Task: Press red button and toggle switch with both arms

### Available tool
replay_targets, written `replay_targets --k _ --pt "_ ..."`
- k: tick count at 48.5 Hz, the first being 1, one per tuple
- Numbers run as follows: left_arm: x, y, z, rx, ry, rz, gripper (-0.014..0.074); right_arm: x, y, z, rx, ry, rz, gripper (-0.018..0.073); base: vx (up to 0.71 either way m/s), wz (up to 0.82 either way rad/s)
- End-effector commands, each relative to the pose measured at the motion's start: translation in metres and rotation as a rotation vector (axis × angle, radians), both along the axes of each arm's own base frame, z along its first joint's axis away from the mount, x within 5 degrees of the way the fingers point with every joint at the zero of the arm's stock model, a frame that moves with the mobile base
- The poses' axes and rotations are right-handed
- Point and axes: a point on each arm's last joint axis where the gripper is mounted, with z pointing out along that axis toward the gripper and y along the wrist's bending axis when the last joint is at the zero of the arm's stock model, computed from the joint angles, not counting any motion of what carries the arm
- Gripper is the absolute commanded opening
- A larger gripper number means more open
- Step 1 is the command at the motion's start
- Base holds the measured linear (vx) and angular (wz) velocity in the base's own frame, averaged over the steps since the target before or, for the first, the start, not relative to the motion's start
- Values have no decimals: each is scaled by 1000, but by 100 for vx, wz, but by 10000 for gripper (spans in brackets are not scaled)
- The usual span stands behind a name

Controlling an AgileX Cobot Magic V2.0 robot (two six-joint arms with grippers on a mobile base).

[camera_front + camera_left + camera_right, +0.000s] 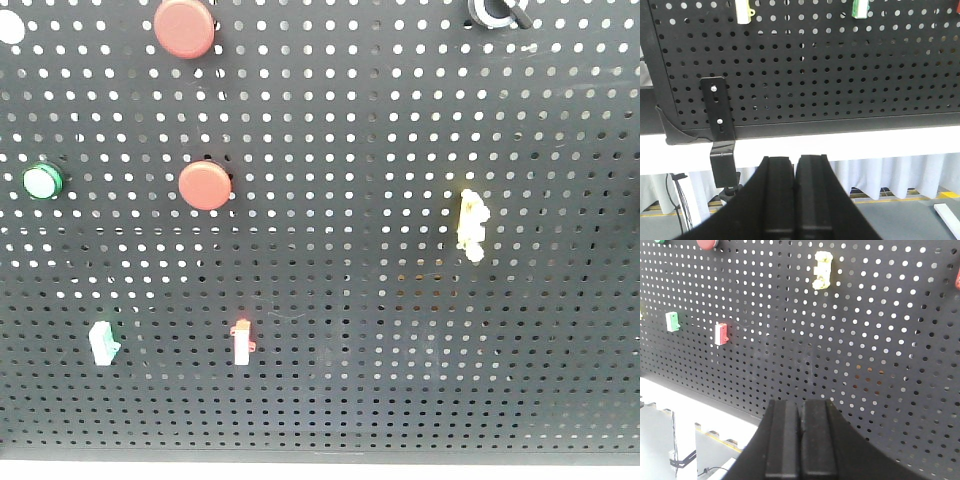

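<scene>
On the black pegboard the larger red button sits at the top left, with a second red button below it. Three small switches stick out: green, red-and-white and yellow; I cannot tell which is the toggle switch. Neither arm shows in the front view. My left gripper is shut and empty, below the board's bottom edge, under the green switch. My right gripper is shut and empty before the lower board, well below the yellow switch.
A small green button lies left of the lower red button. A dark knob sits at the top right. A pale switch and a metal bracket show in the left wrist view. White drapes hang below the board.
</scene>
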Motion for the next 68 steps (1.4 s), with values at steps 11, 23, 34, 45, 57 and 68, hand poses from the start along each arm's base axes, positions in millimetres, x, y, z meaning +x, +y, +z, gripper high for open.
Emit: replay_targets --k 11,23,34,45,57,68 --pt "0 0 -3 -14 -65 5 1 29 -10 -39 61 0 -246 -3 0 0" --pt "0 0 -3 -14 -65 5 1 39 -22 -105 142 73 -457 -3 0 0" --pt "0 0 -3 -14 -65 5 1 34 -26 -118 101 51 -526 -3 0 0" --pt "0 0 -3 -14 -65 5 1 34 -26 -118 103 48 -524 -3 0 0" --pt "0 0 -3 -14 -65 5 1 34 -26 -118 103 48 -524 -3 0 0" --pt "0 0 -3 -14 -65 5 1 34 -26 -118 103 48 -524 -3 0 0"
